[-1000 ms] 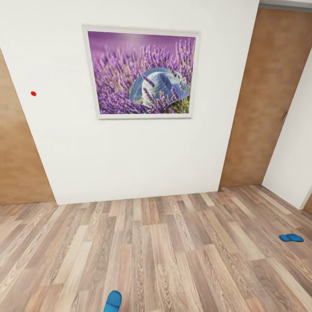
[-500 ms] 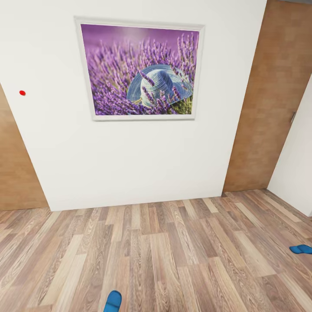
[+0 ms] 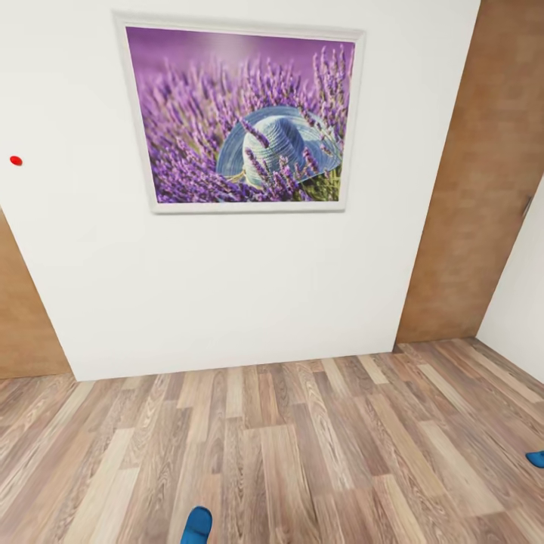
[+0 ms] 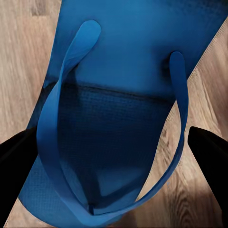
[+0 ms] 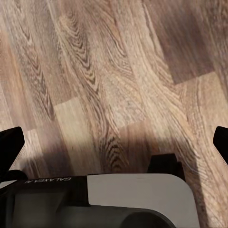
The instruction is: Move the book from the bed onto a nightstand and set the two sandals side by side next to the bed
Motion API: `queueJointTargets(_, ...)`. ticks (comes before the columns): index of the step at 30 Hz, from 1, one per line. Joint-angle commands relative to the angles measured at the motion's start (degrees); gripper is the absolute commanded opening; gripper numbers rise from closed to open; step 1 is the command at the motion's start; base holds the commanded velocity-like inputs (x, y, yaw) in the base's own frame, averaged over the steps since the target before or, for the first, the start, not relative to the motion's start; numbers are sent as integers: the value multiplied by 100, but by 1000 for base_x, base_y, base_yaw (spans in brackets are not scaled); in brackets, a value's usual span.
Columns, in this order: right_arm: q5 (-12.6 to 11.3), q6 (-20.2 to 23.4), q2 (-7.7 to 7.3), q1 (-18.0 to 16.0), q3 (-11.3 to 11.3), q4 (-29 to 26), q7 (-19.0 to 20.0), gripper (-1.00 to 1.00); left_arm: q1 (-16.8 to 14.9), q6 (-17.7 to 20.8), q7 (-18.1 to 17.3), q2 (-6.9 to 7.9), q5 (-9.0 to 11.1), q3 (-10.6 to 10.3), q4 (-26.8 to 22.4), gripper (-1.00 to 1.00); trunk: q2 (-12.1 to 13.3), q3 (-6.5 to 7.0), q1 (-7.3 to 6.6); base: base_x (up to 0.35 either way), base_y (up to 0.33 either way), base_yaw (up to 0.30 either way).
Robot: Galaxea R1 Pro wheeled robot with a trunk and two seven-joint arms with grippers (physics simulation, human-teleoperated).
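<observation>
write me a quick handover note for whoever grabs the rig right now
Left gripper: a blue sandal lies between its fingers; contact isn't clear, so the grasp is unconfirmed. Its tip pokes into the head view.
Right gripper: open, holding nothing, over the wood floor.
Second sandal: on the floor at the far right edge of the head view.
The robot faces a white wall with a lavender picture.
Left: place both sandals side by side by the bed, move the book to a nightstand.
</observation>
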Motion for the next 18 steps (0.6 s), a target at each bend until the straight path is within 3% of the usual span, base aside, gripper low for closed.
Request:
queueJointTargets(1, -57, 57, 2, -2, -28, -4, 31, 100, -4, -22, -18, 1, -54, 52, 3, -100, -3, -6, 3, 332, 0, 0)
queueJointTargets(18, -57, 60, 2, -2, -28, -8, 27, 100, -2, -22, -18, -2, -58, 52, 3, -100, -3, -6, 3, 332, 0, 0)
